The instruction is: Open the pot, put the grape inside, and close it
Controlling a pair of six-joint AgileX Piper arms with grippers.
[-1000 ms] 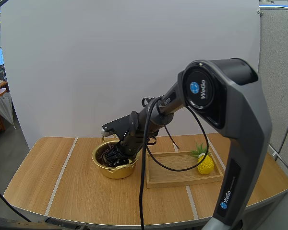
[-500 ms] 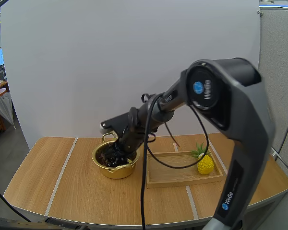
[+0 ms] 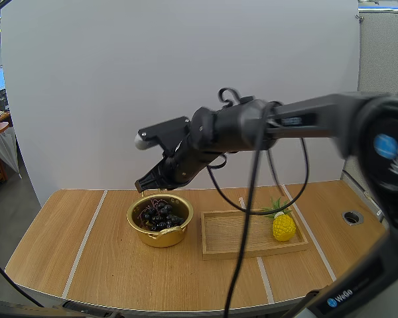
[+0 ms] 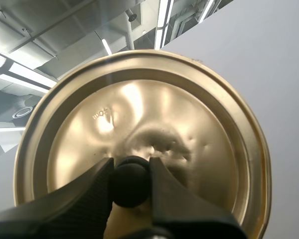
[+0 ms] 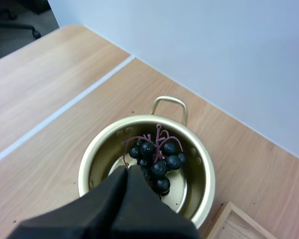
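A gold pot stands open on the wooden table, left of centre. A bunch of dark grapes lies inside it. My right gripper hangs a little above the pot's far rim. In the right wrist view its fingers lie together as one dark wedge, shut on nothing, over the pot and the grapes. My left gripper is shut on the black knob of the gold lid and holds it up in the air.
A wooden tray lies just right of the pot, with a yellow toy pineapple at its right end. The tray's corner shows close beside the pot. Bare tabletop lies to the left and in front of the pot.
My right gripper has risen out of the pot, leaving the grapes inside. The right arm has swung up and stretched out over the table.
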